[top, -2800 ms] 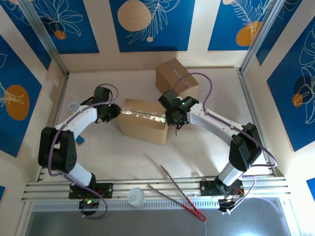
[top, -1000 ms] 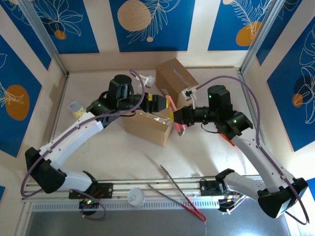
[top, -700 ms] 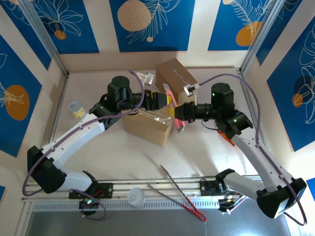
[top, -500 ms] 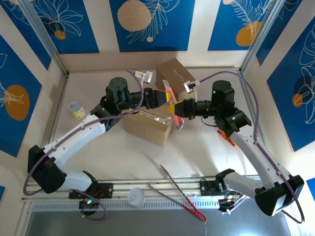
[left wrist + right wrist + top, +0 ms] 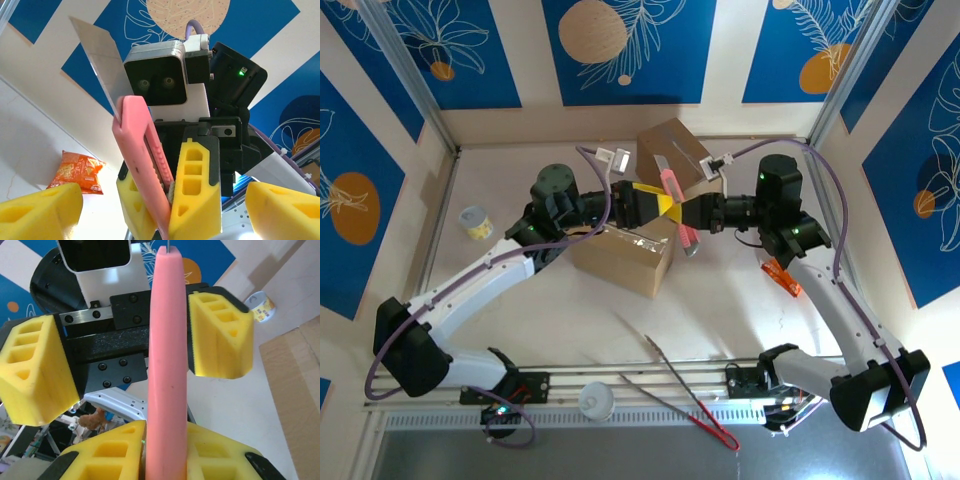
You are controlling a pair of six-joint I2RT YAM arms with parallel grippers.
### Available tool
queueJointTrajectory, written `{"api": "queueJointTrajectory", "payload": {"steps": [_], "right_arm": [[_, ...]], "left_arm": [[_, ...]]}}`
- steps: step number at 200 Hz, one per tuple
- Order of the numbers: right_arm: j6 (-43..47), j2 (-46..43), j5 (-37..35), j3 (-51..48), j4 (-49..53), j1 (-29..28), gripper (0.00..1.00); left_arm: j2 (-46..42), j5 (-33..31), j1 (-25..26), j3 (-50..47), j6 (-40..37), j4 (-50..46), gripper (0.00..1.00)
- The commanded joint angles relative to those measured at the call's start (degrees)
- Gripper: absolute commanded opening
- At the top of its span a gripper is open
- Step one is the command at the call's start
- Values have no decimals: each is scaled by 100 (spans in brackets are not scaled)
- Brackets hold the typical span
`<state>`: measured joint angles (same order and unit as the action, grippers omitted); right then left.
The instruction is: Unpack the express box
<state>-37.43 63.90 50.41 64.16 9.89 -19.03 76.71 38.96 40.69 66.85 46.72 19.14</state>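
White-black arms [image 5: 470, 282], purple cables [image 5: 192, 26], yellow foam fingers [image 5: 192, 200].

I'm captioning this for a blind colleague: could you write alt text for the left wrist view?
A pink utility knife, blade extended, is clamped in the right gripper facing the camera. The left gripper stands open either side of it. An orange snack packet lies on the table behind.

We seem to be in a robotics lab test cell: a pale table [image 5: 570, 320] walled in by panels [image 5: 630, 50] printed with blue leaf patterns, aluminium frame posts [image 5: 413, 85] at the corners, and robot arms [image 5: 470, 283] bolted to a slotted rail [image 5: 430, 385] along the near edge.
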Motion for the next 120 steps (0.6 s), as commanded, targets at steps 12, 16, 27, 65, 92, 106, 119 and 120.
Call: {"api": "queueJointTrajectory", "payload": {"steps": [12, 16, 27, 65, 92, 106, 119, 120], "right_arm": [[124, 84, 376, 215, 77, -185, 0], [122, 107, 368, 219, 70, -209, 0], [77, 163, 349, 220, 8, -257, 0], [-297, 277, 178, 110, -484, -399, 0], [-542, 273, -47, 3, -743, -423, 0], [-657, 246, -170, -59, -875, -409, 0], [-777, 230, -247, -101, -986, -400, 0], [-789, 229, -249, -103, -988, -400, 0]], "left_arm": [[120, 115, 23, 305, 187, 385, 80], [140, 120, 32, 331, 230, 451, 78], [195, 126, 31, 370, 329, 612, 73], [270, 68, 44, 462, 443, 802, 52], [257, 44, 61, 387, 469, 852, 39], [241, 24, 62, 338, 478, 872, 36], [225, -1, 55, 282, 487, 883, 32], [228, -2, 54, 279, 487, 887, 32]]}}
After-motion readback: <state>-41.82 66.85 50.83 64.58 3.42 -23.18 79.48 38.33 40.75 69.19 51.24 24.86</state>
